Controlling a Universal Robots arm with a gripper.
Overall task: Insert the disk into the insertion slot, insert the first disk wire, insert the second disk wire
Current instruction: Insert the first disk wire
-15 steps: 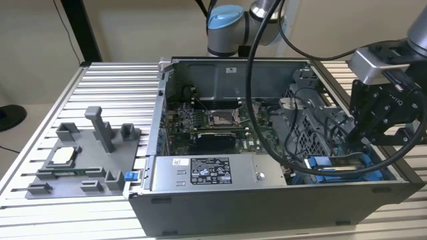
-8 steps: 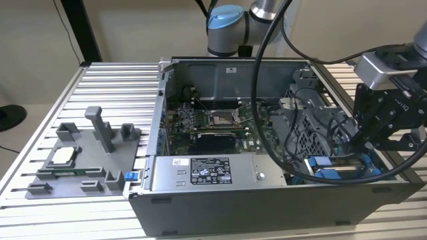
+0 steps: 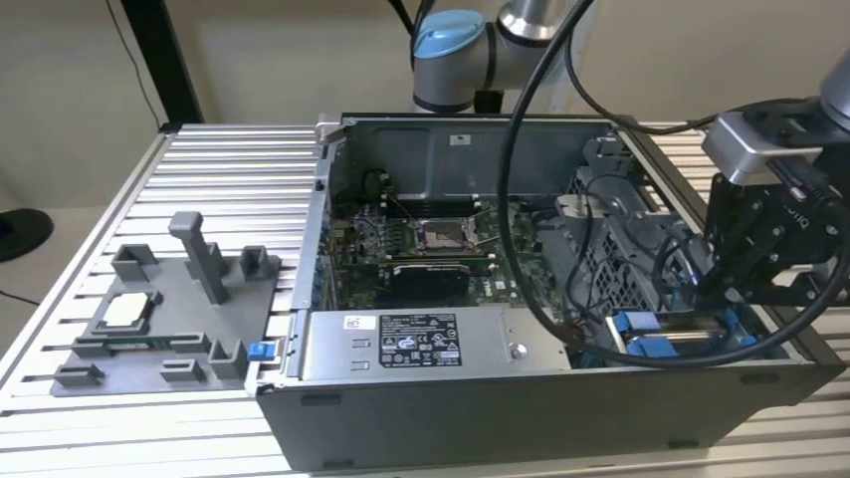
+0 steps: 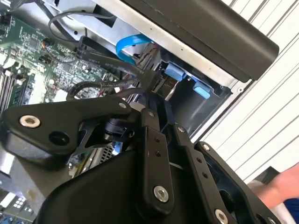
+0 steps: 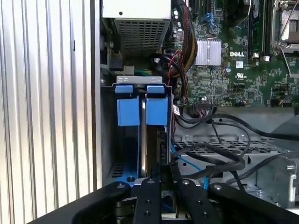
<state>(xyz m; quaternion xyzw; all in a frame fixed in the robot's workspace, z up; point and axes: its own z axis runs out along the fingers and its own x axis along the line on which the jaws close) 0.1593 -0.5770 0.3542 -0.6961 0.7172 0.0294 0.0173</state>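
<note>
The disk (image 5: 143, 140) stands edge-on inside the insertion slot (image 5: 108, 140), its blue carrier tabs (image 5: 128, 109) at the far end. In the exterior view the slot (image 3: 664, 344) is the blue-railed bay in the case's front corner on the exterior view's right. My black gripper (image 3: 724, 294) reaches down into that bay. In the first wrist view the gripper (image 5: 167, 170) is shut, its tips together at the disk's near edge; whether they pinch anything is hidden. In the second wrist view the gripper (image 4: 156, 95) points at the blue tabs (image 4: 175, 72). Loose black wires (image 5: 219, 154) and a blue cable (image 4: 131, 44) lie beside the bay.
The open computer case (image 3: 531, 418) sits on a ribbed metal table (image 3: 226, 179). A silver power-supply box (image 3: 412, 344) fills its front. A grey fixture tray (image 3: 159, 319) with upright posts lies at the exterior view's left. A person's hand (image 4: 280, 186) shows beyond the case.
</note>
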